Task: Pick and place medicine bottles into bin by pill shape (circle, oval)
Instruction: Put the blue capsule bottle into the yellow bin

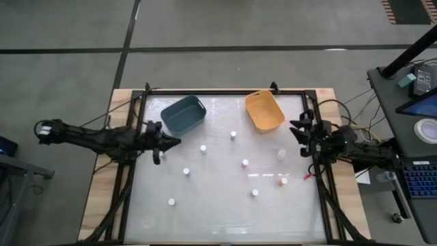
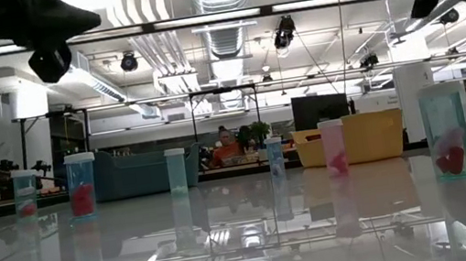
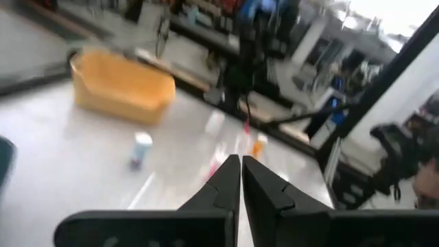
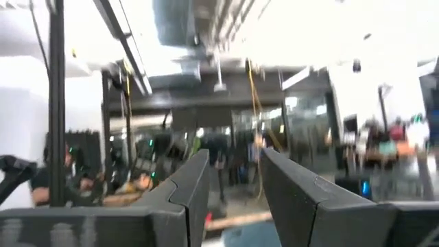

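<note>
The left gripper (image 1: 176, 141) hangs over the table's left side, just in front of the blue tub (image 1: 183, 114), its two dark wedge-shaped fingers (image 3: 223, 185) pressed together with nothing between them. The right gripper (image 1: 295, 128) sits at the right edge, beside the yellow tub (image 1: 264, 111); its flat, matte black fingers (image 4: 192, 180) stand apart, and nothing shows between them.

The medicine bottles are scattered upright across the table, none in either tub. Seen from above they are small cylinders with white round caps: one (image 1: 233, 135) between the tubs, one (image 1: 203, 148) near the left gripper, one (image 1: 186, 172) further toward the near edge, one (image 1: 171, 202) at the near left, one (image 1: 245, 163) mid-table, one (image 1: 255, 193) nearer the front, a pale clear one (image 1: 281, 154) near the right gripper, and an orange-tinted one (image 1: 281, 182) beside a small red scrap (image 1: 306, 177). At table height the bottles look translucent, tinted pink or teal, with red contents showing in some; what shape those are, I cannot tell.

Both tubs are smooth plastic with rounded corners, standing at the far edge. The table top (image 1: 218, 219) is glossy and whitish, mirroring the bottles and ceiling lights, framed by black rails on a pale wood base. Beyond lies a grey floor, a desk with a keyboard (image 1: 418, 179) at right, and an open workshop with exposed ducts.
</note>
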